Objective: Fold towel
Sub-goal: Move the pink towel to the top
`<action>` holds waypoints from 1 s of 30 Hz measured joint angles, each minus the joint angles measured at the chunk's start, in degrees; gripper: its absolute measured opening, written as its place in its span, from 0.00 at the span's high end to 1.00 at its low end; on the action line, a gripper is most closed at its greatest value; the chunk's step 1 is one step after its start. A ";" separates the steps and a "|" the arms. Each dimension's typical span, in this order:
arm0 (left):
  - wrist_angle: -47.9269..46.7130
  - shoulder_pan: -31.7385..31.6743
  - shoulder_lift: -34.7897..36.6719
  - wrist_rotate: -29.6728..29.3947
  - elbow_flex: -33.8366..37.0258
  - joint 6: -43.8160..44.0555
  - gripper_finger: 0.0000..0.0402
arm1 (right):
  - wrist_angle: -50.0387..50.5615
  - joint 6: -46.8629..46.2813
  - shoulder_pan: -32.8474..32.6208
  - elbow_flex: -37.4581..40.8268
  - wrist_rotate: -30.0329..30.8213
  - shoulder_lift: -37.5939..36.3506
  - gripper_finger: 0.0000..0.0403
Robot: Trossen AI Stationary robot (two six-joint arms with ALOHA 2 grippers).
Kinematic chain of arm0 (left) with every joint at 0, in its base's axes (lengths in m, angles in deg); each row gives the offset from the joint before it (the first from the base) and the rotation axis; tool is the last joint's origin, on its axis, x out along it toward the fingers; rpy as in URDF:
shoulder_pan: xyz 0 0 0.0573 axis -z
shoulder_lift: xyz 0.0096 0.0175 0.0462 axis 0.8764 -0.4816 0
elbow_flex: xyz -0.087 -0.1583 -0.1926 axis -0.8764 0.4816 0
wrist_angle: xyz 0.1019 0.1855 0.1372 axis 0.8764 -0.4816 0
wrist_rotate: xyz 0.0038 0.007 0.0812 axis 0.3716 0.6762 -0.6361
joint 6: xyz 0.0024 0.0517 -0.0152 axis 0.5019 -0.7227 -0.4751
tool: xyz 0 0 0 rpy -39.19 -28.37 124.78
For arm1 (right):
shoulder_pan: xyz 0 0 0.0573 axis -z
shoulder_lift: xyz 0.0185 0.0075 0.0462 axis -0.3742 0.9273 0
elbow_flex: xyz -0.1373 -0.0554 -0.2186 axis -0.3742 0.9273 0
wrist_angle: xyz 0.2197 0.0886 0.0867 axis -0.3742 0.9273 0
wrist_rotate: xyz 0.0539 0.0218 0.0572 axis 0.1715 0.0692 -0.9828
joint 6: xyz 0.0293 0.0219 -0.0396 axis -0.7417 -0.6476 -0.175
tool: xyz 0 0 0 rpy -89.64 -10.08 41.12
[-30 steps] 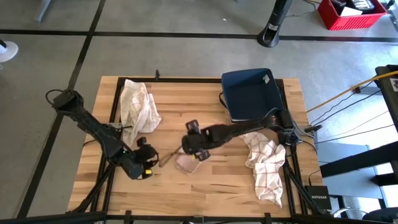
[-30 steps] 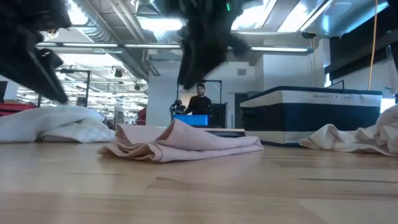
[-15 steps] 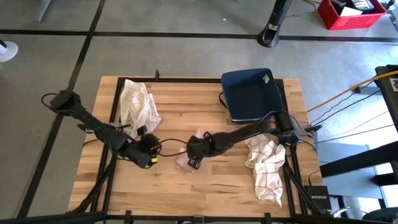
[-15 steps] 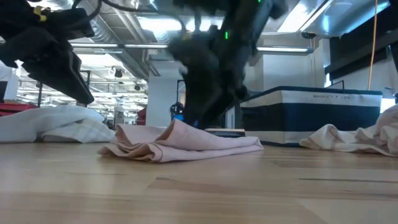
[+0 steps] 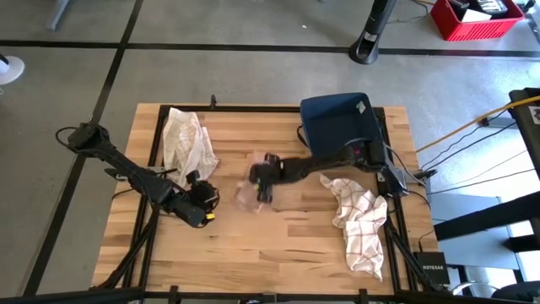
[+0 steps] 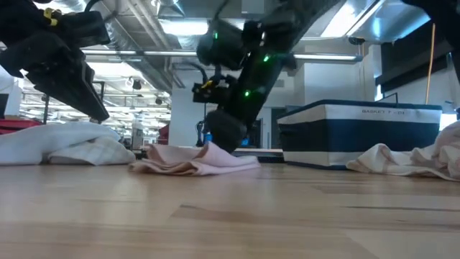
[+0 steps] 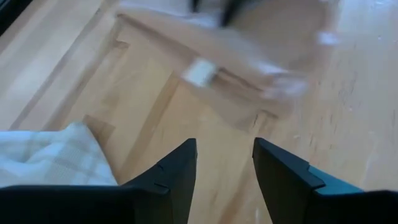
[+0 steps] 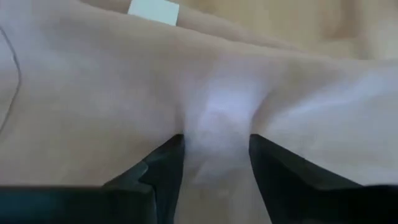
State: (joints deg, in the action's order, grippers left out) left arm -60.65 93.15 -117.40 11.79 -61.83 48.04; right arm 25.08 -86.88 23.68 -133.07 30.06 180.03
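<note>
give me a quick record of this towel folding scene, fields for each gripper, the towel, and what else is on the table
right gripper: part open on pink towel, cloth bunched between fingers
left gripper: open, empty, near table's left front
pink towel: crumpled, mid-table
checked towel: heaped, right side
white towel: heaped, back left
blue basket: back right
table: wooden

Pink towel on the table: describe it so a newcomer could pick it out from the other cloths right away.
On the wooden table, find the dark blue basket at the far right corner, then follow the right arm from there toward the table's middle. The pink towel lies bunched at the right gripper, which is part open and pressing on it. It is plain pale pink; the cloths at far left and near right are white and checked.
</note>
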 joint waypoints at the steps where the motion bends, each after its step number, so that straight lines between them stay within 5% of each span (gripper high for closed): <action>1: 0.12 0.10 0.02 0.02 0.00 0.03 0.63 | -0.93 3.36 1.45 0.04 -1.27 0.04 0.54; 7: 0.01 0.70 0.02 0.19 0.01 0.16 0.63 | -2.44 20.29 7.73 -1.77 -8.38 0.40 0.54; 17: 7.13 -4.13 0.02 3.79 -1.88 -8.68 0.63 | 25.83 6.19 5.44 -16.98 -13.05 -0.69 0.54; 22: 15.78 -14.34 -1.17 16.57 -1.90 -20.75 0.63 | 24.30 4.42 1.20 -11.03 -13.29 -7.34 0.54; 30: 30.51 -26.03 -7.83 25.49 -1.88 -36.59 0.63 | 8.44 -5.12 -1.69 9.14 -7.38 -26.75 0.54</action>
State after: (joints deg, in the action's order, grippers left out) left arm -30.14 67.12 -125.24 37.28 -63.71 11.45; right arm 33.52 -92.00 21.99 -123.93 22.68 153.27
